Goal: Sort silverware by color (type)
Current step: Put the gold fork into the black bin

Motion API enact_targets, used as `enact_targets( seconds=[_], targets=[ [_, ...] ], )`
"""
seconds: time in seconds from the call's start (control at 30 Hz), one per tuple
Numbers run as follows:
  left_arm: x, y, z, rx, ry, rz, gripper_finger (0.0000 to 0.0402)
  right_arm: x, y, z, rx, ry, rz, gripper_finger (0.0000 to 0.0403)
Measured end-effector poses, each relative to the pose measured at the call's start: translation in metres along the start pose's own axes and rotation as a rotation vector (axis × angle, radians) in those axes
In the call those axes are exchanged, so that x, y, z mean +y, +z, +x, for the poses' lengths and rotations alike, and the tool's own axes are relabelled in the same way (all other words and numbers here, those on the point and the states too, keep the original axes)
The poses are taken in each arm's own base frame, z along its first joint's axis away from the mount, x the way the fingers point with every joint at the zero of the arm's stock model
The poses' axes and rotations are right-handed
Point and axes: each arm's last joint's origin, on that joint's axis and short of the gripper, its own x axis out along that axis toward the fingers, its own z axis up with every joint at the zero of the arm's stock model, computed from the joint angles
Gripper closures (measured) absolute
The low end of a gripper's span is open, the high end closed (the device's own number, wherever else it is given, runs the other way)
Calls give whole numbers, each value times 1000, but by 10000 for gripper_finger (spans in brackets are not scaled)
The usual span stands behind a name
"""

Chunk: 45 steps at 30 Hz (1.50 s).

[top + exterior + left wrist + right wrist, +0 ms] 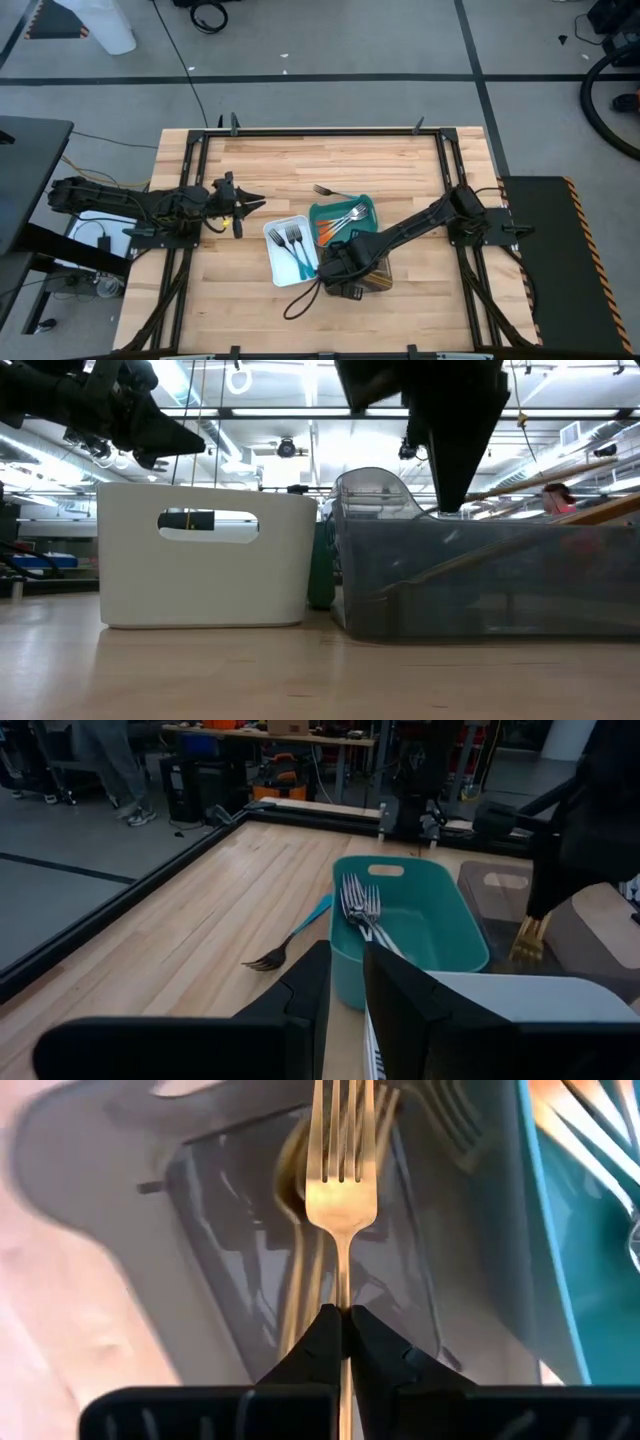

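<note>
Fingers of my right gripper [343, 1320] pinched a gold fork [338, 1190] by its handle, its long axis running straight out from them, tines forward, directly over the grey tray [230, 1230] holding other gold pieces. My left gripper [243, 205], fingers narrowly parted and empty, waited nearer the blue-handled fork [285, 940] lying loose on the surface [300, 160].

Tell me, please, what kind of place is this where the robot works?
Probably a robotics lab or workshop. The wooden table stands on a grey floor marked with dark tape lines, cables lie about, and the low view shows an open ceiling with strip lights. Behind the table stand workbenches with equipment.
</note>
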Motion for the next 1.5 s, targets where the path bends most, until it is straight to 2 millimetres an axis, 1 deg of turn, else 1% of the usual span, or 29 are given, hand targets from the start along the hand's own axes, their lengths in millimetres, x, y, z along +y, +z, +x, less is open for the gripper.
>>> enact_targets(
  seconds=[0.2,0.37,0.53,0.77,1.07,1.5],
  targets=[
    [0,-1,0,6,1,0,331,-6,5,2,0,-2,40,387],
    [0,-1,0,13,1,2,331,-8,12,13,11,12,62,387],
    [0,-2,0,20,3,4,331,-11,15,17,12,31,85,387],
    [0,-2,0,25,3,6,331,-15,14,32,44,59,98,387],
    [0,-2,0,25,3,5,331,-20,12,43,67,87,101,385],
    [0,-2,0,25,3,-5,331,-19,13,45,61,86,90,335]
  ],
)
